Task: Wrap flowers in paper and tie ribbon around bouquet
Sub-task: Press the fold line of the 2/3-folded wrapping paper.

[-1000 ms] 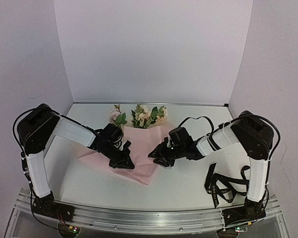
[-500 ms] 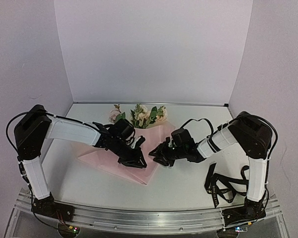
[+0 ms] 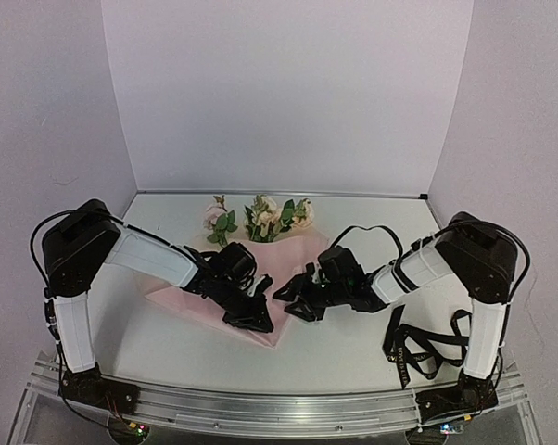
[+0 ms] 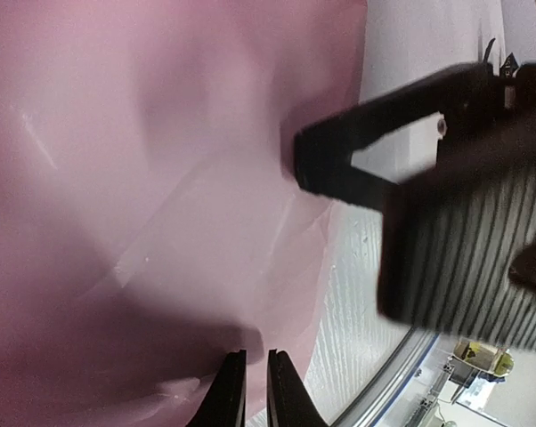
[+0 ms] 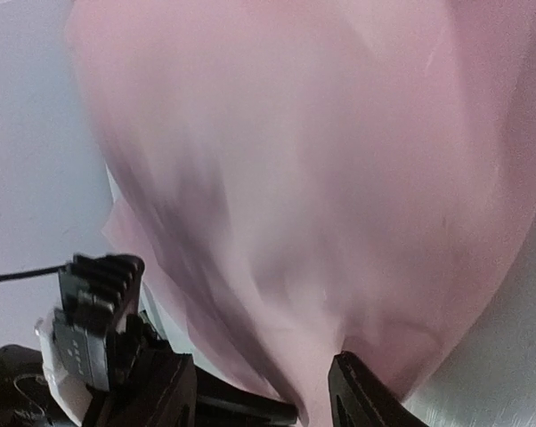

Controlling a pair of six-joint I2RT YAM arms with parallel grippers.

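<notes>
Paper [image 3: 284, 255] spread mid-table, one corner toward near edge. Flowers [image 3: 265, 216] on its far corner. Ribbon [image 3: 427, 348] near table's near right corner. Left gripper [image 4: 250, 374] nearly closed at paper's near corner, hold unclear. Right gripper [image 5: 266, 391] apart, astride paper edge, not clamped. Paper looks thin, floppy, tearable: pinch corner lightly.

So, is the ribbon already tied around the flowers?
No, the ribbon lies loose on the table at its near right corner, apart from the flowers.
</notes>
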